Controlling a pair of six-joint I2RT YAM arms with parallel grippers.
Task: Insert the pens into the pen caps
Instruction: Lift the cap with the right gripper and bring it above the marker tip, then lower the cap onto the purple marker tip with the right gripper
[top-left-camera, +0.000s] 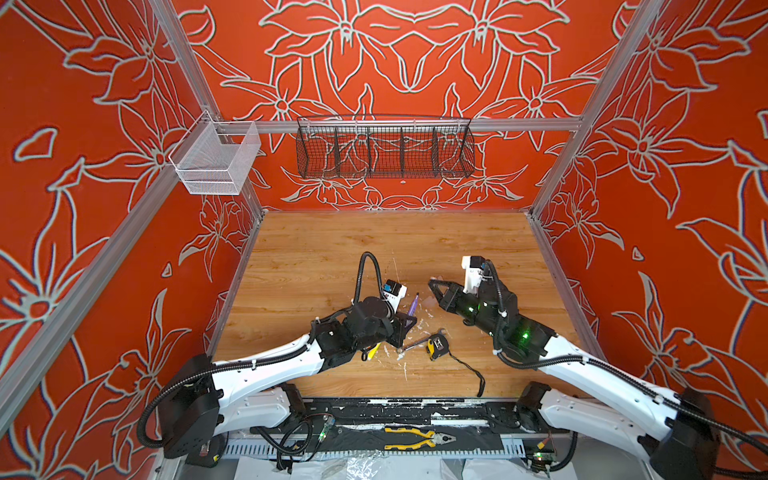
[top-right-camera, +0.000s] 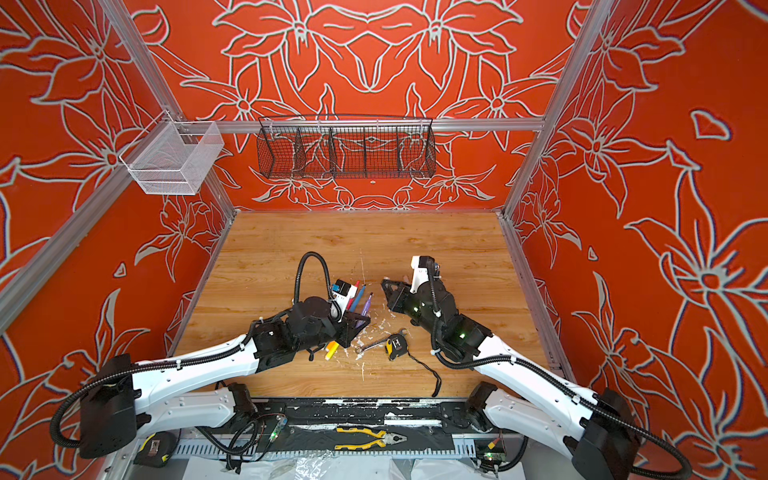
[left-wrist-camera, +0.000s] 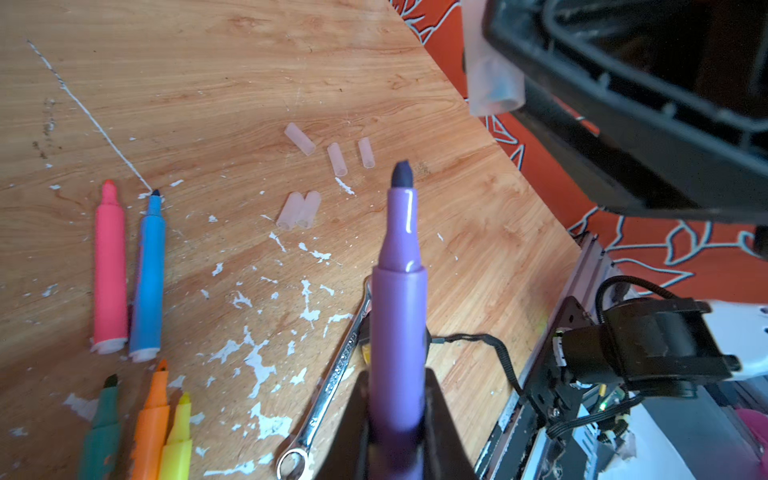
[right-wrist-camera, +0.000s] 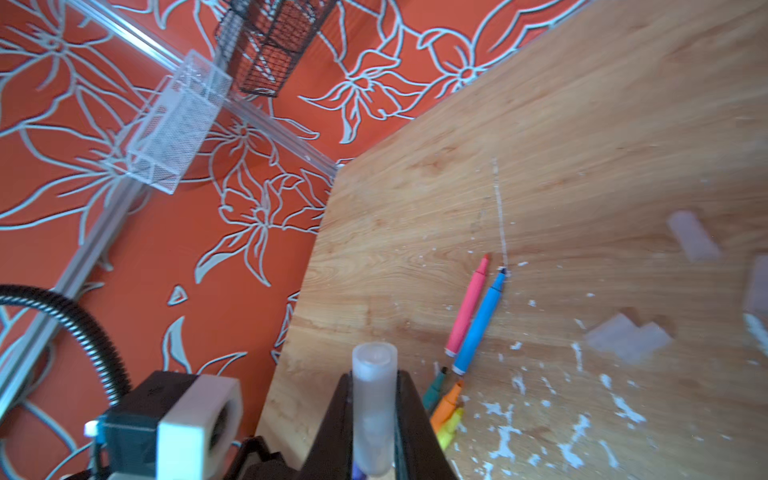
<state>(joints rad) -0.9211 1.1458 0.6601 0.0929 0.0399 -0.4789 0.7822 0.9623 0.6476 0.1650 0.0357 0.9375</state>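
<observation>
**Wood-grain table: purple pen and one cap held up, not joined**

Paint-flecked wood covers the table, which is walled on three sides by orange panels with pale flower outlines.

The purple pen is off the table. The left gripper has its jaws pinching the lower barrel, and the dark bare tip points away from the wrist. The right gripper has its jaws pinching the held cap, a cloudy tube that sticks out past the fingertips. In the left wrist view this cap hangs beyond the pen tip and apart from it.

On the table past the pen tip lie three single caps, near one another. Closer in, a pair of caps lie touching side by side.

The pink pen and blue pen lie flat and parallel, just beside each other, both uncapped. The green pen, orange pen and yellow pen lie bunched together, also uncapped, with their lower ends cut off by the frame edge.

A silver wrench lies below the purple pen. A yellow-and-black tape measure sits by the wrench's end, its cord trailing toward the front edge. Yellow-handled pliers rest on the black rail in front.

A black wire basket hangs on the back wall. A white mesh basket hangs at the left corner.
</observation>
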